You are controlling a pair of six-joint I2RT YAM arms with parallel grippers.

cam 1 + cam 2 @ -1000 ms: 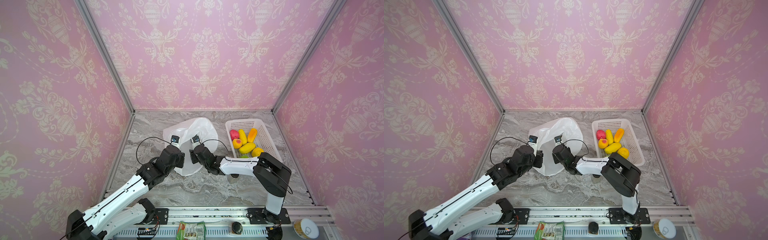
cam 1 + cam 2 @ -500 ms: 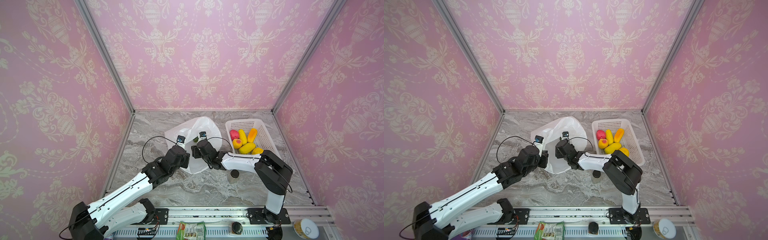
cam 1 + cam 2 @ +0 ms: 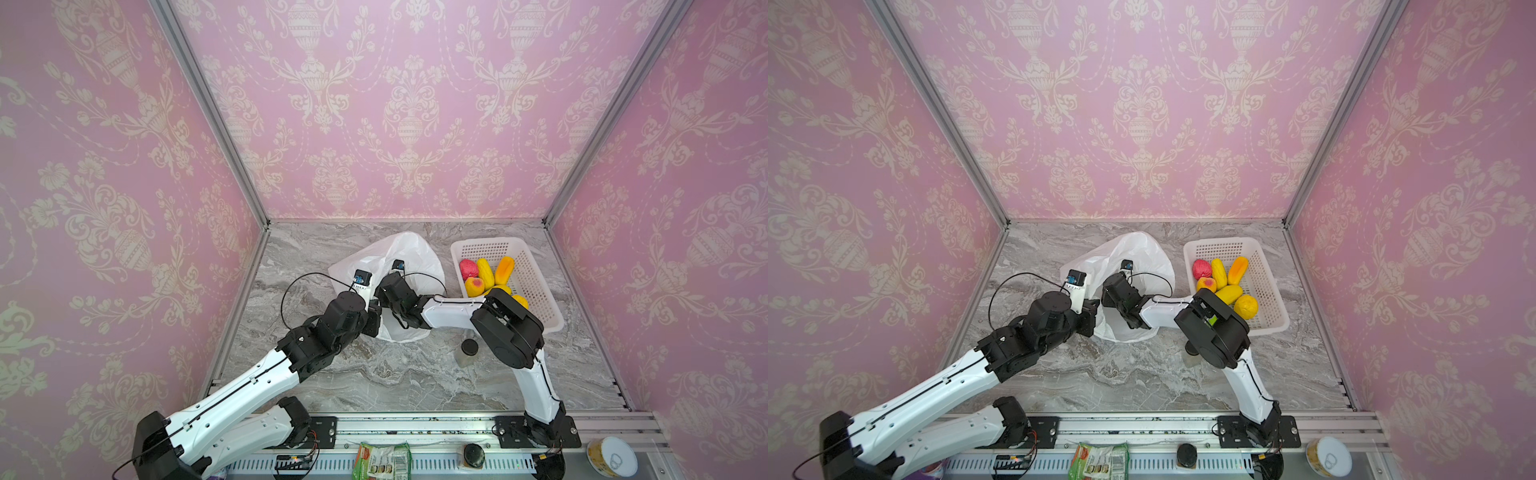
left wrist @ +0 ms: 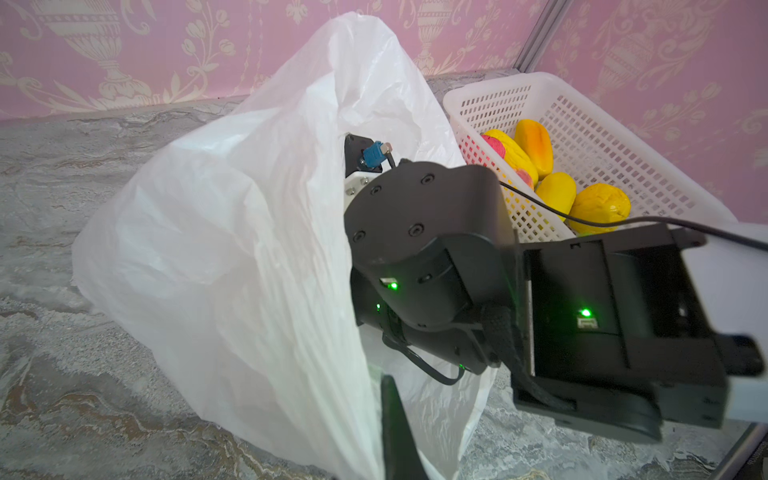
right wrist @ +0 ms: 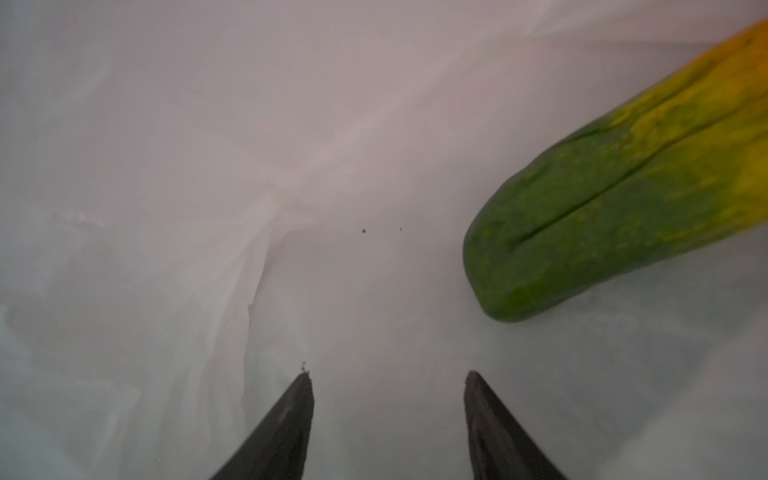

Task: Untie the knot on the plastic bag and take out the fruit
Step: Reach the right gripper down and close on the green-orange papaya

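Your left fingers [image 4: 395, 419] clamp the bag [image 4: 232, 232] rim; your right fingers [image 5: 291, 419] gape inside it, near the green fruit [image 5: 602, 216].

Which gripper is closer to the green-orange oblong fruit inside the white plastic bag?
Right. The right gripper is inside the thin white plastic bag, the green-orange oblong fruit just ahead; the left gripper pinches the bag's rim outside.

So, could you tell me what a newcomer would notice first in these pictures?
The white plastic bag in the middle of the marble table draws the eye, its mouth open with the right arm reaching inside. Beside it, toward the right wall, a white basket holds bright pink, yellow and orange fruit. In the right wrist view, the open right gripper faces a green-orange fruit lying inside the bag.
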